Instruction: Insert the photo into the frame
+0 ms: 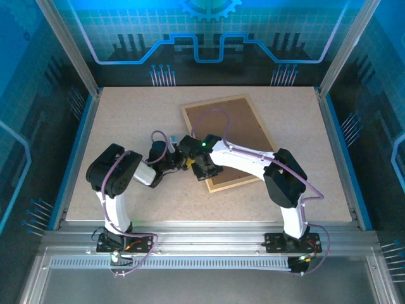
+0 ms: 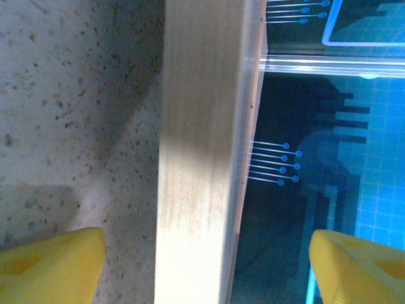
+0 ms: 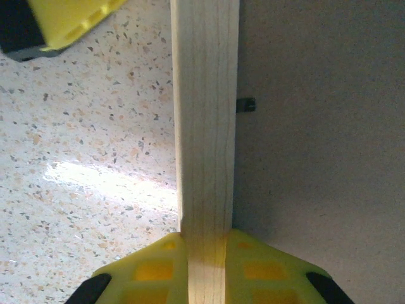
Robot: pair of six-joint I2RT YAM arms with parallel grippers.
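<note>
The frame (image 1: pixel 215 102), thin light wooden rails around a brown backing board (image 1: pixel 231 136), lies tilted at the table's middle. My right gripper (image 1: pixel 201 166) is at its near left corner, shut on a rail (image 3: pixel 204 126), with a yellow fingertip pressed on each side of the wood (image 3: pixel 205 259). My left gripper (image 1: pixel 183 161) is open next to it. Its yellow fingers (image 2: pixel 50 266) stand wide apart on either side of the rail (image 2: pixel 202 158) without touching it. The photo is out of view.
The speckled tabletop (image 1: pixel 126 120) has free room to the left and front. A small dark clip (image 3: pixel 245 104) sits on the backing board (image 3: pixel 316 158) beside the rail. Blue enclosure walls (image 1: pixel 202 38) surround the table.
</note>
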